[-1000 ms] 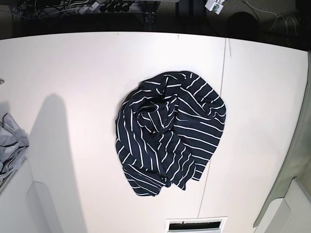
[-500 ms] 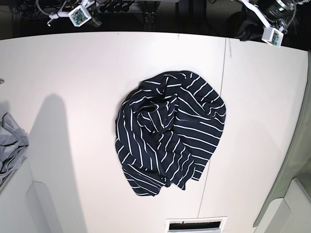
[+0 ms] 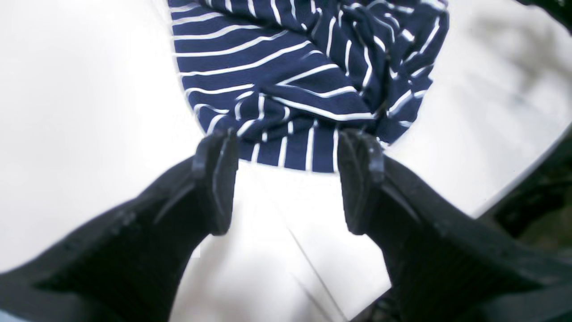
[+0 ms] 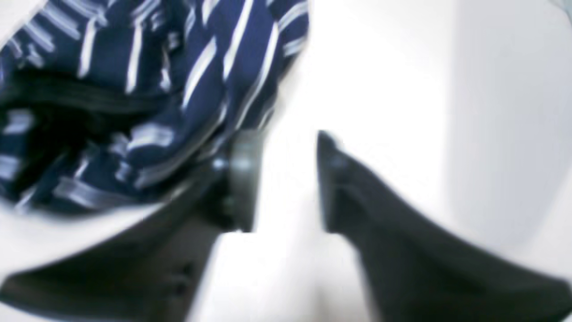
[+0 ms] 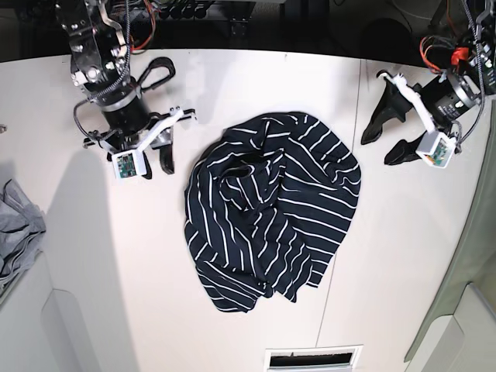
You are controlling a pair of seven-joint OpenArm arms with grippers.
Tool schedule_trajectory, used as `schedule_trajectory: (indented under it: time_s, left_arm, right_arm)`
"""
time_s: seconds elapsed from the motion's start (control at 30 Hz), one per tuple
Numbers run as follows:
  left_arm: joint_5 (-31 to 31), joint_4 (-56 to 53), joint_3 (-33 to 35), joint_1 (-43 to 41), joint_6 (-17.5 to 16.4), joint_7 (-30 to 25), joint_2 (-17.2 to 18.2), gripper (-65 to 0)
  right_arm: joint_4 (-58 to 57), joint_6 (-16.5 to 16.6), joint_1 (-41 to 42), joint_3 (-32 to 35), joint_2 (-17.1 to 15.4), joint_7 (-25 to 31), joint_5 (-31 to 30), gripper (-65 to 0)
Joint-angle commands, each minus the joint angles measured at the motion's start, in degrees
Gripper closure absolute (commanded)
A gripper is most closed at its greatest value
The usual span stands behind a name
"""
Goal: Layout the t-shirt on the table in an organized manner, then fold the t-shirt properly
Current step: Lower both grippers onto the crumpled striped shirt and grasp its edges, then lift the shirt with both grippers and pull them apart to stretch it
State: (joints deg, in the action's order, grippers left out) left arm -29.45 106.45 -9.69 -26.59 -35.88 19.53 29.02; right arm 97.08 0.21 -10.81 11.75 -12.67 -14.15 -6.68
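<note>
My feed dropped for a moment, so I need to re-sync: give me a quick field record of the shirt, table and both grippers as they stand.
shirt: dark navy white-striped fabric t-shirt, crumpled in a heap, not laid out
surface: flat white table, thin dark seam passing beside the heap
left gripper: open, empty, beside the shirt's edge, not touching
right gripper: open, empty, beside the opposite edge
other: grey garment at the table's edge
fold: not started

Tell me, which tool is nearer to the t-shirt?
The right tool is slightly nearer, just off the t-shirt's edge on the base view's left. The left tool hangs off the opposite edge. Neither touches it.
</note>
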Motion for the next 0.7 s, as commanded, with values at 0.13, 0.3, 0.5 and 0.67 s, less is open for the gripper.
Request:
schedule_trajectory:
  time_s: [0.13,0.3,0.5,0.67]
  left_arm:
    - [-0.72,-11.98,8.50,12.24,-0.02,-1.14,-0.11,-37.6]
    - [-0.70,-27.32,13.49,23.74,0.50,-1.29,-3.54,-37.7]
    - [3.98,-45.09,14.29,33.70,0.48,-4.85,-8.44,-40.8]
    - [8.11,-53.57,14.29,36.85,0.52,-6.88,-10.93,-25.1]
  right_arm:
    - [-5.99,-0.02,8.31,-0.15,6.97,-0.02,0.24,-45.0]
    - [-13.84,-0.02,14.34,-0.15,11.13,0.02,1.70,-44.9]
    - [-27.28,2.40,21.18,-0.15,13.14,0.28,3.21,-44.6]
    - [-33.22,5.14,23.37,-0.15,13.16,4.07,3.26,-11.5]
